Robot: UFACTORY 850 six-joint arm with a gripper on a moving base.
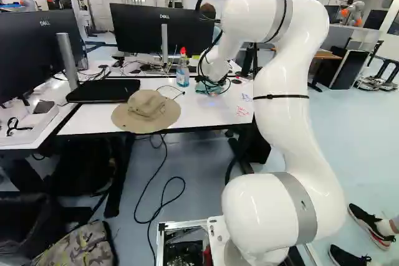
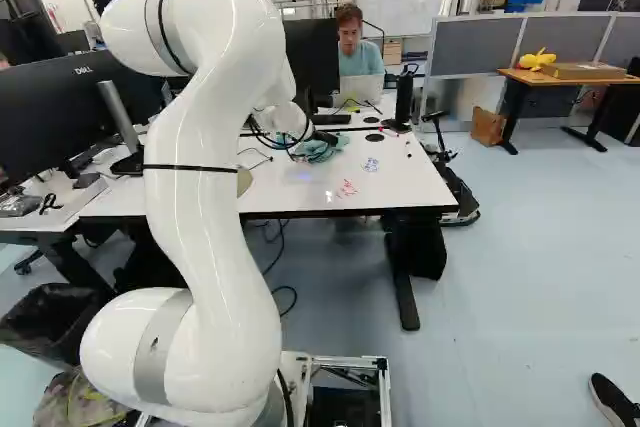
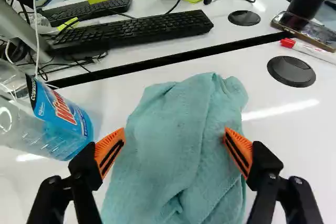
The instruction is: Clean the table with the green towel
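At the white table [image 2: 400, 187], my gripper [image 1: 214, 83] is low over the green towel [image 1: 202, 88]; cables partly hide it. In the wrist view the gripper [image 3: 173, 149] stands open, fingers wide apart, with the bunched towel [image 3: 181, 150] lying between and ahead of them. The right-hand finger overlaps the towel's edge; whether it touches cannot be told. Red marks [image 2: 347, 188] and blue marks [image 2: 371, 164] show on the tabletop, on its near side from the towel.
A spray bottle [image 3: 63, 116] stands close beside one finger. Beyond the towel are a keyboard [image 3: 131, 30], a red-capped marker [image 3: 307, 49] and a phone [image 3: 307, 29]. A hat [image 1: 147, 111] and a black laptop [image 1: 103, 90] lie on the table. Another robot [image 1: 353, 13] stands far back.
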